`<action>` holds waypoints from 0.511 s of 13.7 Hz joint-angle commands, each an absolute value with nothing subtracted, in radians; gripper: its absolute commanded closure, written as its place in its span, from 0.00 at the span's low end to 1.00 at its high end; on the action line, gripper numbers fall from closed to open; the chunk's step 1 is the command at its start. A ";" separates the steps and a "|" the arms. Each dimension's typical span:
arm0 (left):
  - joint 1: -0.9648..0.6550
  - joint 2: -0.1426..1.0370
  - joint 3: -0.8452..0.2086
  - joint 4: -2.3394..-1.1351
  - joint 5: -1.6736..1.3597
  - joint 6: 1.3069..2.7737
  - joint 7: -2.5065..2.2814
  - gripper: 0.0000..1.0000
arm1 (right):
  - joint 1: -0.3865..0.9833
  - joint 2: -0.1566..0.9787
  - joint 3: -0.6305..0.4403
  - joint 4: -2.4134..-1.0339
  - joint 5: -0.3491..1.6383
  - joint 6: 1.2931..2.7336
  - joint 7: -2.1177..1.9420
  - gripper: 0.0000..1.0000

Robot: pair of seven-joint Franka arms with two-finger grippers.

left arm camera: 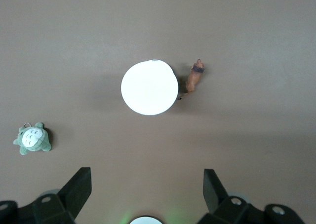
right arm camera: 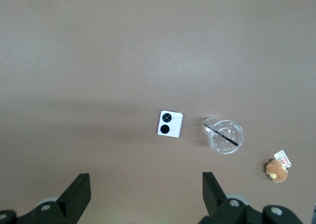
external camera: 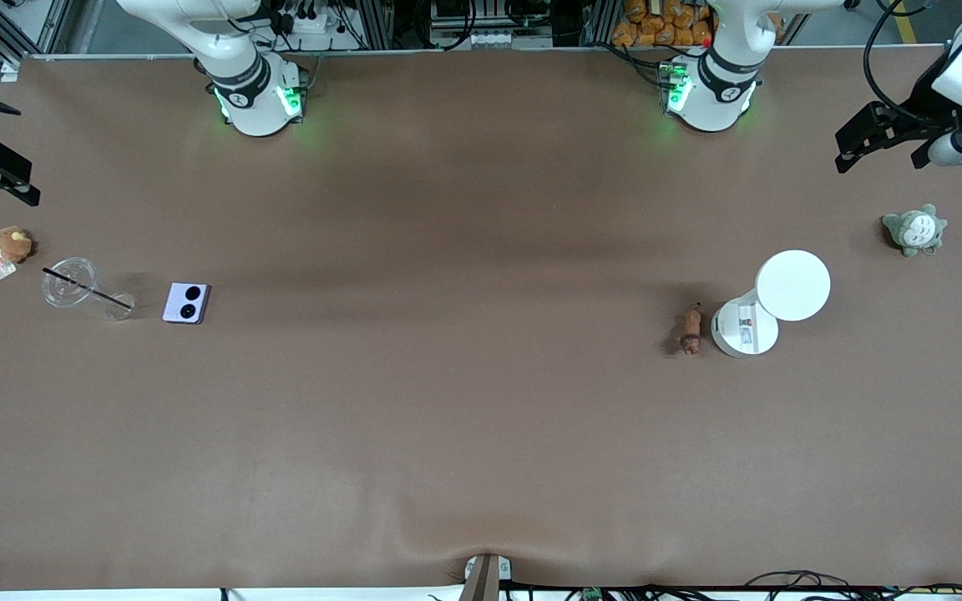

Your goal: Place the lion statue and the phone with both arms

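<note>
The lion statue [external camera: 691,329] is a tiny orange-brown figurine lying on the table beside the base of a white round-topped stand [external camera: 792,285], on the side toward the right arm's end. It also shows in the left wrist view [left arm camera: 195,77]. The phone [external camera: 186,302] is pale lilac with two black circles and lies flat beside a clear cup [external camera: 70,282]; it also shows in the right wrist view [right arm camera: 170,123]. My left gripper [left arm camera: 148,184] is open and empty, high over the table near the stand [left arm camera: 149,87]. My right gripper [right arm camera: 146,188] is open and empty, high over the phone's area.
The clear cup [right arm camera: 226,136] has a black straw across its rim. A round brown plush [external camera: 12,244] with a tag lies near the table's edge at the right arm's end. A grey-green plush [external camera: 914,229] lies at the left arm's end.
</note>
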State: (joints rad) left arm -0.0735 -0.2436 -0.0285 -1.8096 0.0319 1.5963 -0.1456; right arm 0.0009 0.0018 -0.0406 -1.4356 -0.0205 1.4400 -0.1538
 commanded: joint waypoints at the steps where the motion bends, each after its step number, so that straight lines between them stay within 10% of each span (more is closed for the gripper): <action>1: -0.069 -0.232 -0.031 -1.778 0.038 1.577 -0.127 0.00 | -0.014 0.012 -0.032 -1.411 0.006 1.427 -0.163 0.00; 7: -0.074 -0.212 -0.032 -1.744 0.035 1.549 -0.127 0.00 | -0.011 0.012 -0.034 -1.420 0.017 1.414 -0.132 0.00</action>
